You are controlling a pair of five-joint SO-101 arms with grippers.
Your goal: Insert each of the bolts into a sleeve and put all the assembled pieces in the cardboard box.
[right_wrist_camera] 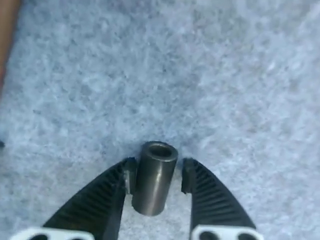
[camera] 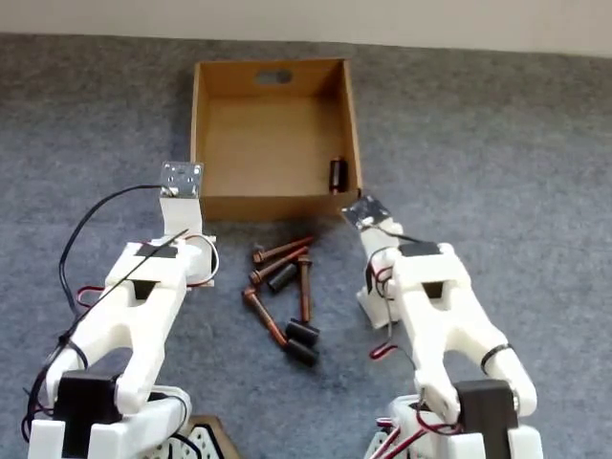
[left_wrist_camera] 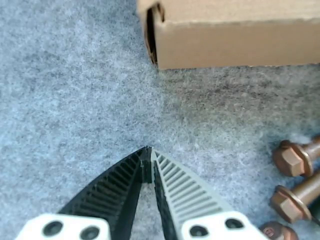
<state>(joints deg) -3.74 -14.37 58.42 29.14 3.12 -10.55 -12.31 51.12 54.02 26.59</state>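
The cardboard box (camera: 273,206) stands open at the back centre, with one dark cylindrical piece (camera: 338,174) lying near its right wall. Several copper-coloured bolts (camera: 304,287) and three black sleeves (camera: 302,332) lie loose on the carpet between the arms. My right gripper (right_wrist_camera: 156,172) is part open around a dark sleeve (right_wrist_camera: 154,177), not gripped, on the carpet well in front of the box's front right corner. My left gripper (left_wrist_camera: 149,156) is shut with nothing in it, low over the carpet. It sits just short of the box's front left corner (left_wrist_camera: 160,45). Three bolt heads (left_wrist_camera: 291,159) lie off to its side.
Grey carpet (camera: 516,143) covers the whole table. The left arm (camera: 143,296) and right arm (camera: 435,296) flank the pile of parts. Cables (camera: 72,249) loop beside the left arm. A brown edge (right_wrist_camera: 6,35) shows at the border of the right wrist view.
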